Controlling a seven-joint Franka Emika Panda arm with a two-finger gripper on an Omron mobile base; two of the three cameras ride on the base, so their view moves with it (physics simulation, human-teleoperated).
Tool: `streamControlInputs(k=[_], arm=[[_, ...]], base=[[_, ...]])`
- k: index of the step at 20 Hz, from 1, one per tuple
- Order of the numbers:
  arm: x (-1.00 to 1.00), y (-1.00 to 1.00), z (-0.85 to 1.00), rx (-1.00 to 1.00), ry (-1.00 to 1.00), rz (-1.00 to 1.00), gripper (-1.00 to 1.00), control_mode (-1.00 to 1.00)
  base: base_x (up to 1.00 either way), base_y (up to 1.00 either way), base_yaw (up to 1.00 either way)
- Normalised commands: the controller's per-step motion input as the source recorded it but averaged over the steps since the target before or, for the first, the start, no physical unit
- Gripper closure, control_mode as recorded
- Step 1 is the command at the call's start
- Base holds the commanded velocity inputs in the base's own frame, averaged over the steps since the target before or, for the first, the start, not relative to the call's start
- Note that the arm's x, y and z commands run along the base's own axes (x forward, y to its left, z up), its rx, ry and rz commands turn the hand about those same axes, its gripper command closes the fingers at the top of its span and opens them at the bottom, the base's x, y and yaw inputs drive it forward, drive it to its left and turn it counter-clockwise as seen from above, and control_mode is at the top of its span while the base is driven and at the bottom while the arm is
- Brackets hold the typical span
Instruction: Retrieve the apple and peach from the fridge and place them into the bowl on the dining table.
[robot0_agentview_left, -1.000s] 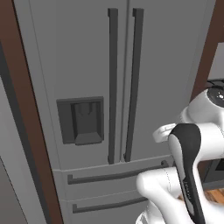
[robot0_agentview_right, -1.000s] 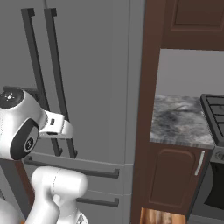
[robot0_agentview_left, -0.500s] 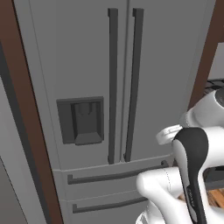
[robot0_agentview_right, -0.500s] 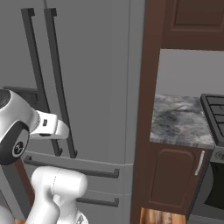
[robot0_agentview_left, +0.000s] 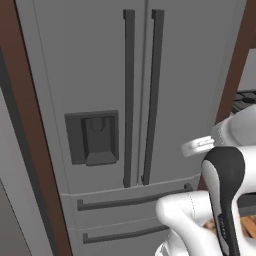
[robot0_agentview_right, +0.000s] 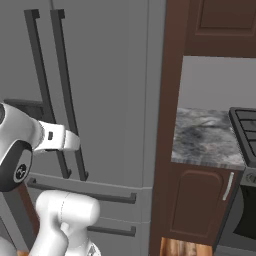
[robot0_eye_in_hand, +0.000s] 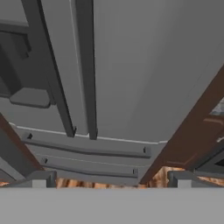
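Fridge shut, fingers wide apart

Fridge (robot0_agentview_left: 100, 75) is seen directly ahead of the arm, both doors closed, bar handles (robot0_agentview_left: 142, 95) side by side at the centre seam. Two lower drawers (robot0_eye_in_hand: 87, 151) are closed. Fingers (robot0_eye_in_hand: 111, 179) are spread fully apart, nothing held, aimed at the right door's lower edge.

The fridge (robot0_agentview_left: 95, 75) looks matt grey metal; the counter (robot0_agentview_right: 205, 137) mottled stone, cabinets (robot0_agentview_right: 197, 207) brown wood.
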Motion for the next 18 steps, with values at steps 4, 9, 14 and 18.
streamControlInputs(k=[4,9,14,18], arm=[[0.0,-0.03,0.0,0.0,-0.07,0.0,-1.0,1.0],[0.0,0.0,0.0,0.0,0.0,0.0,-1.0,1.0],[0.0,0.0,0.0,0.0,0.0,0.0,-1.0,1.0],[0.0,0.0,0.0,0.0,0.0,0.0,-1.0,1.0]], base=[[-0.09,-0.05,0.0],[-0.47,-0.05,0.0],[-0.55,0.0,0.0],[-0.43,0.01,0.0]])
